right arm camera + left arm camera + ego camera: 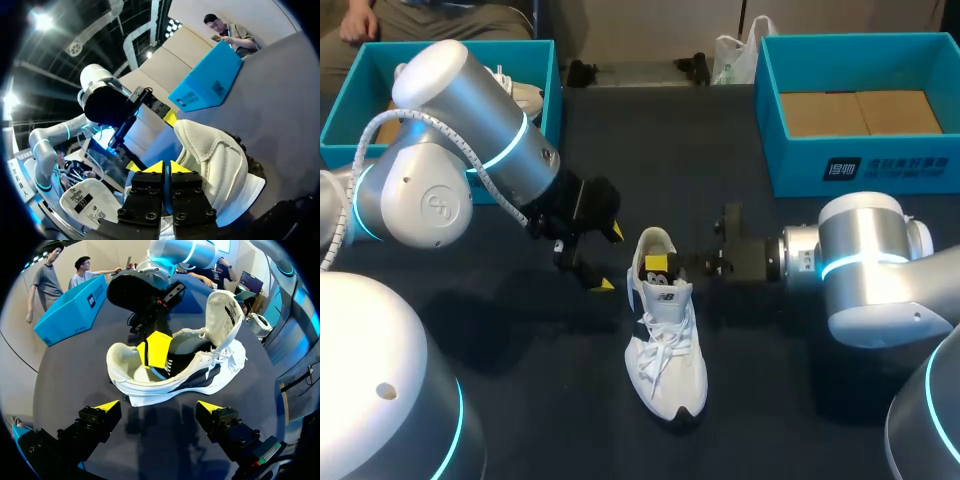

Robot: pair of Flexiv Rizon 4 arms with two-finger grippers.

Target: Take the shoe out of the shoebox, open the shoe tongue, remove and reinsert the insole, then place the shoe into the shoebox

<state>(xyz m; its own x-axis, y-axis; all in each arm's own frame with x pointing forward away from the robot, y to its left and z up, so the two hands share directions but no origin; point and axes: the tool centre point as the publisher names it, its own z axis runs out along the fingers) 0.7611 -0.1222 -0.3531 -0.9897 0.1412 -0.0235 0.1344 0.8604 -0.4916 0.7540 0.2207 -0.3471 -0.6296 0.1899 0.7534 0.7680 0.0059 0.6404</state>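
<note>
A white shoe [666,350] stands upright mid-table, its heel towards the far side and its tongue [223,315] pulled up. My right gripper [656,264] reaches into the shoe's opening from the right. Its yellow tips [155,167] are pressed together in front of the heel [215,160], with a thin blue edge of the insole [158,372] pinched between them. My left gripper [159,406] hangs open just left of the shoe [170,375], its fingers [617,231] clear of it.
A blue shoebox [550,80] at the far left holds another white shoe [525,97]. A second blue shoebox [770,110] at the far right shows only its cardboard floor. Dark table lies in front of the shoe.
</note>
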